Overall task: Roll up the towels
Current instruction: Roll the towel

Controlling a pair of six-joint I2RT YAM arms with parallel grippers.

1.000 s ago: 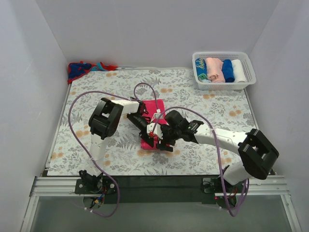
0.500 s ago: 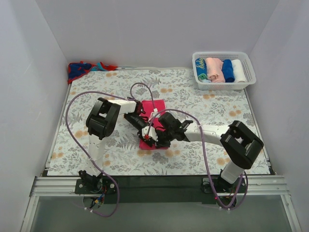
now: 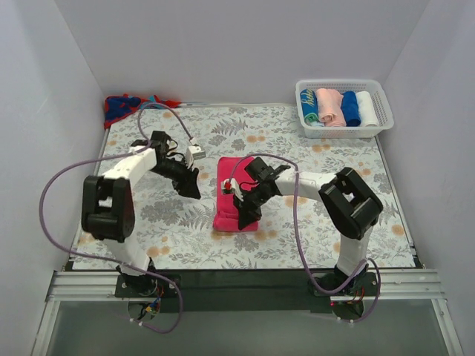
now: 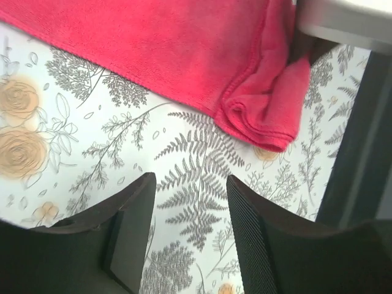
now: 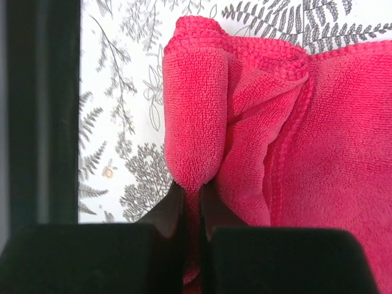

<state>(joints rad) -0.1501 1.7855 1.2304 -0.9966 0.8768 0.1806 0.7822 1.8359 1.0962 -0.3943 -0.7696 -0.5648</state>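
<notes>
Pinching rolled near edge of hot-pink towel (image 5: pixel 263 110), right gripper (image 5: pixel 191 191) jaws nearly closed, thin fold of cloth between. Left gripper (image 4: pixel 190 190) jaws spread, holding nothing, over table cloth (image 4: pixel 92 141) at towel's 9 o'clock. I judge towel light, limp, grippy; best taken at both ends of roll. Roll underside hidden from me; red-and-blue towel (image 3: pixel 126 106) bunched at table's 11 o'clock, shape unclear.
</notes>
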